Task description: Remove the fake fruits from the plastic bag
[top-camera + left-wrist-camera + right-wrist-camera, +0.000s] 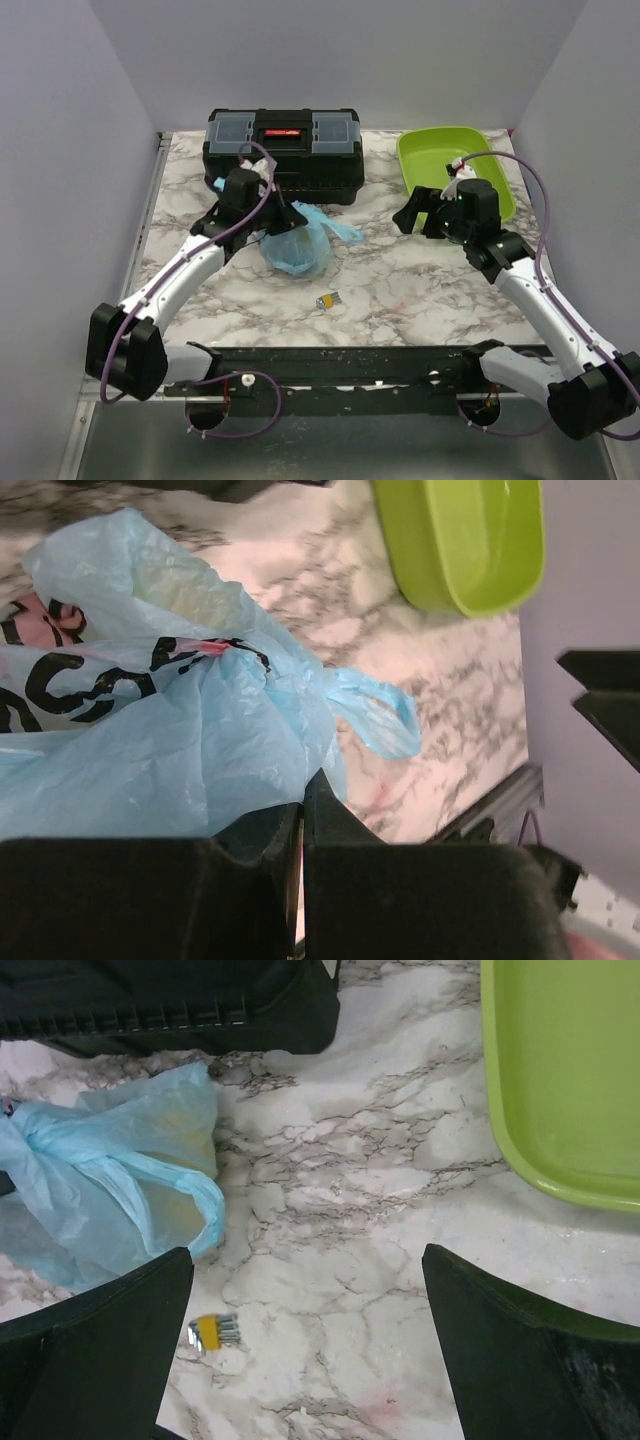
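Evidently the left end effector (302, 825) was clamped on the plastic bag (150, 730), fake fruits (185, 1135) still inside, so the empty, wide-open right end effector (308, 1260) needed to reach leftward into it

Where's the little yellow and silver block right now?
The block lies loose on the table, central in the top view, just on the near side of the plastic bag.
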